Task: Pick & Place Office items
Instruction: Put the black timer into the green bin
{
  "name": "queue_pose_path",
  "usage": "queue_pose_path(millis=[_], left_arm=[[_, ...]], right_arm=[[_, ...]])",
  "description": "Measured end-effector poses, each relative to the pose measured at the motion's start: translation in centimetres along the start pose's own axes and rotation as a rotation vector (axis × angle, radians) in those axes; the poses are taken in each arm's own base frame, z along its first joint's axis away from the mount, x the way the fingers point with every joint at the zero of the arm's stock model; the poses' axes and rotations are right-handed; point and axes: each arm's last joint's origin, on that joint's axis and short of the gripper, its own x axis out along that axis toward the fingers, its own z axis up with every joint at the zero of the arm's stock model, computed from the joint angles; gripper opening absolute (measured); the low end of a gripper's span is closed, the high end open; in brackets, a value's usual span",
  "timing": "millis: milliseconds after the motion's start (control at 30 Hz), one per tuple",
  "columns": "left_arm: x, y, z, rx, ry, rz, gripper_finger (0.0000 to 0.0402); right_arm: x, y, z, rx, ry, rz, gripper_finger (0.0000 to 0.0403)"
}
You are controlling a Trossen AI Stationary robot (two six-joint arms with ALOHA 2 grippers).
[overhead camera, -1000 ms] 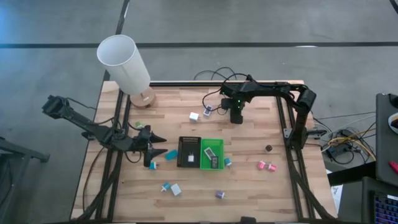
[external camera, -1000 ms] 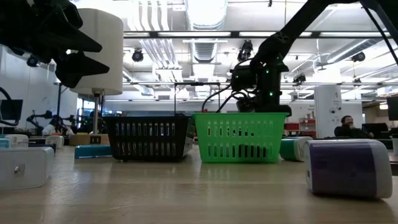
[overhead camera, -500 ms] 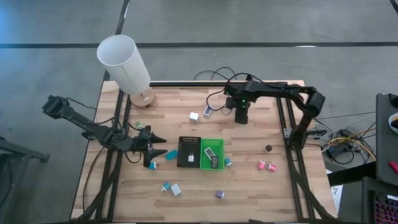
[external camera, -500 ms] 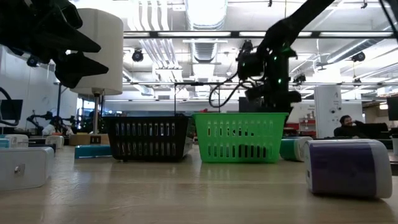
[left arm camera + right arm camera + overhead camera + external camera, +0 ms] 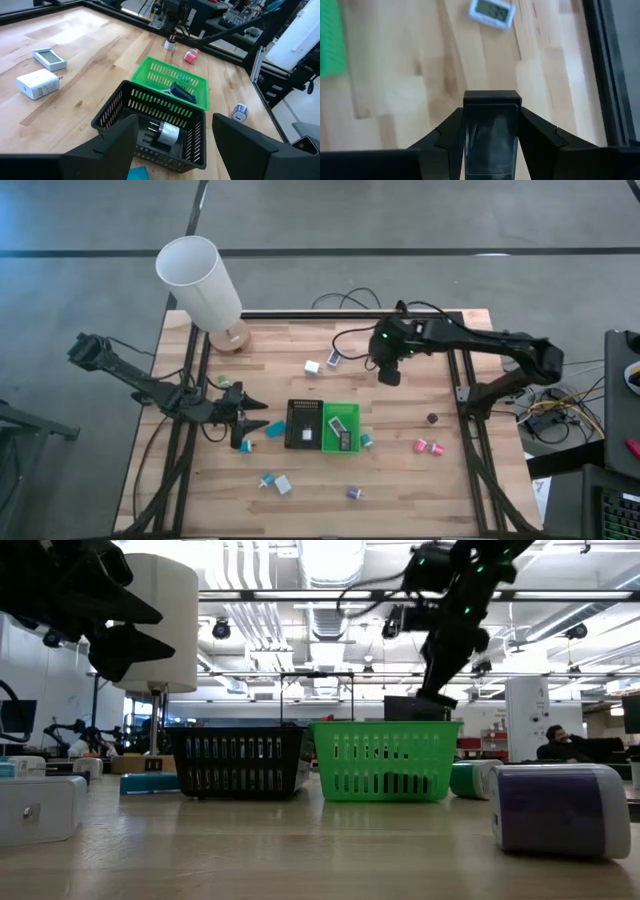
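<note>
**A:** So what changed in the last second? The right gripper [image 5: 389, 372] was down low at the far side of the table, near the white cube [image 5: 312, 367]. Now it's lifted and swung out a bit toward the right, and in its wrist view it's pinching a black block [image 5: 491, 131] between the fingers. Looks to me like a fresh pick, now in carry.

**B:** Yeah, the low view agrees: the arm is way higher than it was, and the block hangs above and behind the green basket [image 5: 385, 760]. My guess is it goes into one of the baskets next.

**A:** Left gripper [image 5: 243, 423]?

**B:** Hasn't budged. It hovers just beside the black basket [image 5: 304, 423], fingers spread, nothing between them.

**A:** And the rest of the items?

**B:** Both baskets already hold some pieces. Loose ones are still scattered: a teal block [image 5: 274, 428] by the left gripper, pink ones [image 5: 429, 447] toward the right edge, a purple one [image 5: 353, 493] near the front. Plenty left, I'd say.
</note>
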Motion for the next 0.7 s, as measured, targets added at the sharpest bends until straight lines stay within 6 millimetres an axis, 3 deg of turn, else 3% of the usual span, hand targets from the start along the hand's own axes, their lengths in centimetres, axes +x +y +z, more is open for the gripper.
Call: queue_pose_path(millis=[333, 700], left_arm=[[0.0, 0.3, 0.5, -0.015, -0.101, 0.132, 0.0261], [-0.1, 0.1, 1.0, -0.043, -0.153, 0.125, 0.0262]], right_arm=[[-2.5, 3.8, -1.2, 0.045, -0.254, 0.041, 0.0141], [-0.7, 9.0, -1.4, 0.024, -0.569, 0.171, 0.0141]])
